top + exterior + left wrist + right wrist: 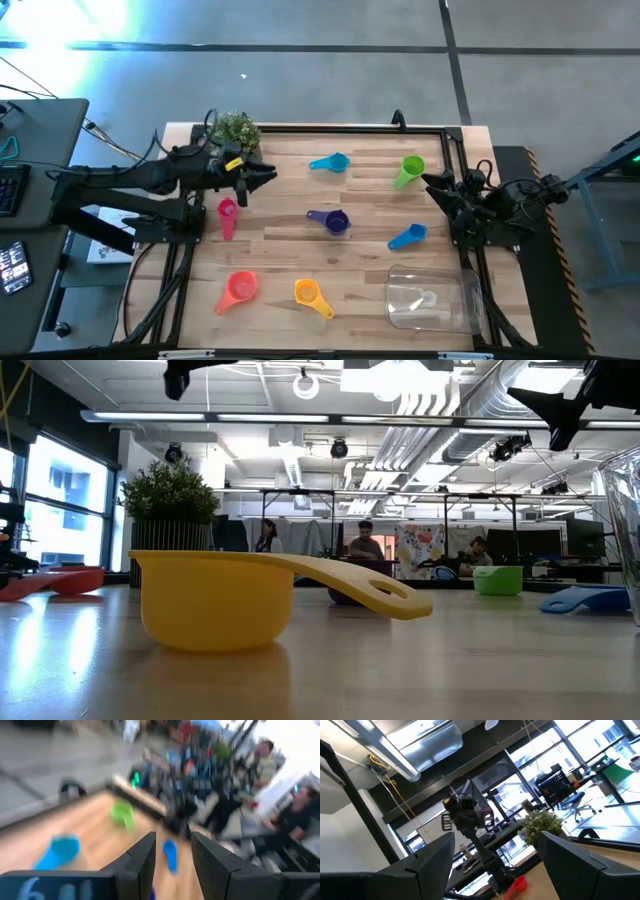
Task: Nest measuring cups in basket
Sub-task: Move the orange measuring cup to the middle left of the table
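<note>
Seven cups scattered on table (pixel 280 250); basket (pixel 432 298) near right corner.

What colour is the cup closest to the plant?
Pink. The pink measuring cup lies just below the potted plant, clearest in the high view.

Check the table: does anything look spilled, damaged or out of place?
Nothing stands out. Seven measuring cups lie scattered singly on the wood, none nested yet; the clear basket sits at the near right corner, and the potted plant stands upright at the far left.
</note>
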`<state>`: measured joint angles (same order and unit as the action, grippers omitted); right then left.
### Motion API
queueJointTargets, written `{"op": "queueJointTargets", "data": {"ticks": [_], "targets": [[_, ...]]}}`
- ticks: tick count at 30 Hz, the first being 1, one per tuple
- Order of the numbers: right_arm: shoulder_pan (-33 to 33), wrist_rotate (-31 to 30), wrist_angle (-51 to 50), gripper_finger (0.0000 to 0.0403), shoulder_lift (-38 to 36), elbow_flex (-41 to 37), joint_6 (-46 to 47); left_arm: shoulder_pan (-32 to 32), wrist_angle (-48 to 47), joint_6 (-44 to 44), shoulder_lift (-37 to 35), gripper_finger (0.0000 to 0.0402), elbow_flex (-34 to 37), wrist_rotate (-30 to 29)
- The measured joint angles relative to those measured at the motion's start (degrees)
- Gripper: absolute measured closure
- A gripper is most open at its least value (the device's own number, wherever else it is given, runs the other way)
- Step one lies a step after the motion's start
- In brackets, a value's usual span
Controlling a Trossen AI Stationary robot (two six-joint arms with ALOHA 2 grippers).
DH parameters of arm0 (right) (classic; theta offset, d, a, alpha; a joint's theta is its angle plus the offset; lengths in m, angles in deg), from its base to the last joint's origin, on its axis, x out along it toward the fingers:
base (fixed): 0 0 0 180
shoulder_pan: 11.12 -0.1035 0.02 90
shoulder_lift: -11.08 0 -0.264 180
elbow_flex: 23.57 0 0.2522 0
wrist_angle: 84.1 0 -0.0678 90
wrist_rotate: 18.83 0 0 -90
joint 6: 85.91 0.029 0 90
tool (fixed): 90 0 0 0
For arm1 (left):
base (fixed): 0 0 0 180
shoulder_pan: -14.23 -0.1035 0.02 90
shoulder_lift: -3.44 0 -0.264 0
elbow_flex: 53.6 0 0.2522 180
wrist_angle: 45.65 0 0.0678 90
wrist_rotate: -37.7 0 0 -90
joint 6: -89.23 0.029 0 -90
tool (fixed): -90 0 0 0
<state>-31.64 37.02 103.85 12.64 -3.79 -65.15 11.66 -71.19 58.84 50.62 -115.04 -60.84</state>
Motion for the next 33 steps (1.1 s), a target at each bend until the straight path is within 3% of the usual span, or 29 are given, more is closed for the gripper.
{"op": "queueJointTargets", "data": {"ticks": [6,16,33], "targets": [[0.0,-0.17,-0.02,0.0123,0.0,0.0,-0.02,2.26,-20.43,-9.07,2.02,0.0287,-7.28,5.43],[0.0,-0.16,-0.03,0.0123,0.02,0.0,-0.16,13.06,-42.11,-14.57,5.24,0.0287,-7.59,7.07],[0.02,-0.16,-0.04,0.0123,0.02,0.0,0.22,32.13,-44.91,-16.49,16.49,0.0287,-5.4,6.57]]}}
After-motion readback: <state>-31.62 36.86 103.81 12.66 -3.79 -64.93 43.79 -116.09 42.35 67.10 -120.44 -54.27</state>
